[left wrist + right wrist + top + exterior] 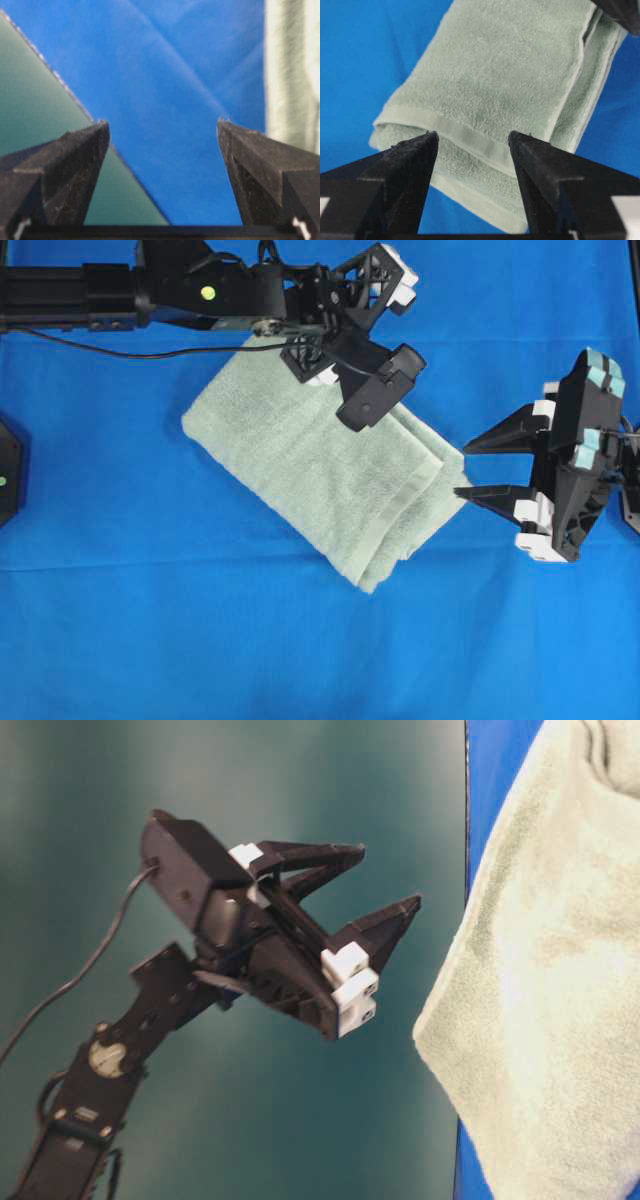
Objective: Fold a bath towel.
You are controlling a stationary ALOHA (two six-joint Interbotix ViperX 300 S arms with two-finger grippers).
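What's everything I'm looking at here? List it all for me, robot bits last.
bath towel: one, pale sage green, folded in layers, lying at a slant mid-table
table cover: one, bright blue, under everything
cable: one, black, trailing along the left arm
left gripper: one, black, jaws open and empty, above the towel's far end
right gripper: one, black with white parts, jaws open and empty, pointing at the towel's right edge, apart from it
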